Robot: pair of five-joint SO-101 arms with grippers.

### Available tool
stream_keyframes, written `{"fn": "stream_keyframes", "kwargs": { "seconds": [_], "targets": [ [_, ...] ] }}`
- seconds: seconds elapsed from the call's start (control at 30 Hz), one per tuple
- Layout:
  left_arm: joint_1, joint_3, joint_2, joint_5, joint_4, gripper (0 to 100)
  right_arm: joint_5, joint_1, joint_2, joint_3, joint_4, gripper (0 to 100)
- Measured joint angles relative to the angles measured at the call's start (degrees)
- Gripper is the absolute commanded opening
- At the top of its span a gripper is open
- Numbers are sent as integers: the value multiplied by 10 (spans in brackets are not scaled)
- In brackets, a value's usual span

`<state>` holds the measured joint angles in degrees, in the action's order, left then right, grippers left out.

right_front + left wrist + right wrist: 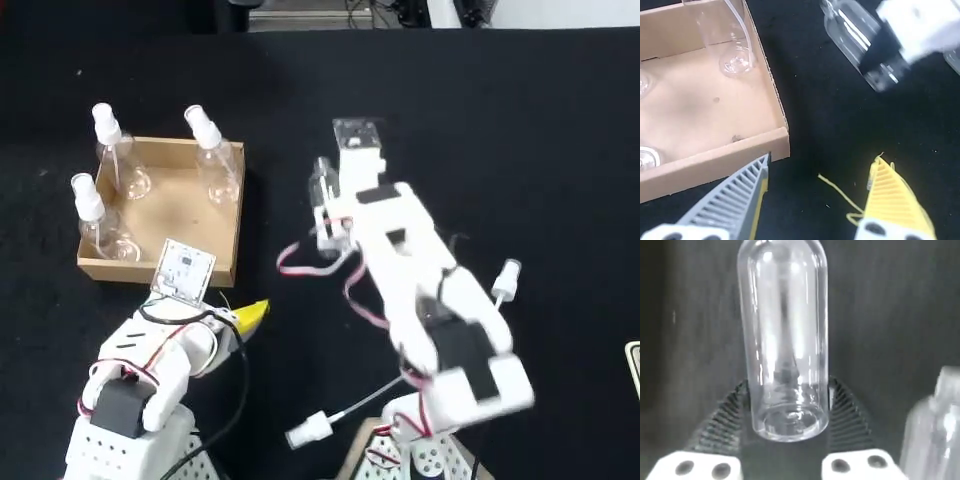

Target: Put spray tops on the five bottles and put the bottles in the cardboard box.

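Right gripper (785,390) clasped a topless bottle (782,330), held for capping, I judged | left gripper (822,161) stood open by the ten-o'clock cardboard box (238,215).

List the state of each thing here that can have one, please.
cardboard box, open, holding three bottles.
three bottles, upright, spray tops on.
fourth bottle, gripped by right end effector.
two loose spray tops, lying on the table.
left end effector, open, empty.
right end effector, shut on fourth bottle.

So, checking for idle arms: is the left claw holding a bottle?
No, the left claw is open and empty, beside the cardboard box.
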<state>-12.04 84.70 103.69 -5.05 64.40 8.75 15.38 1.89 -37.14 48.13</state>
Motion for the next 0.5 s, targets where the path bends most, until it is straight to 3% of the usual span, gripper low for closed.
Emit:
{"fn": "stream_keyframes", "kwargs": {
  "seconds": [0.13,0.23,0.33,0.5],
  "targets": [
    [0,0,0,0,0,296,0,4,161,-161,-17,26],
    [0,0,0,0,0,296,0,19,285,-249,-4,141],
    [0,0,0,0,0,296,0,65,387,-276,46,229],
    [0,0,0,0,0,296,-14,159,496,-268,138,233]
  ]
}}
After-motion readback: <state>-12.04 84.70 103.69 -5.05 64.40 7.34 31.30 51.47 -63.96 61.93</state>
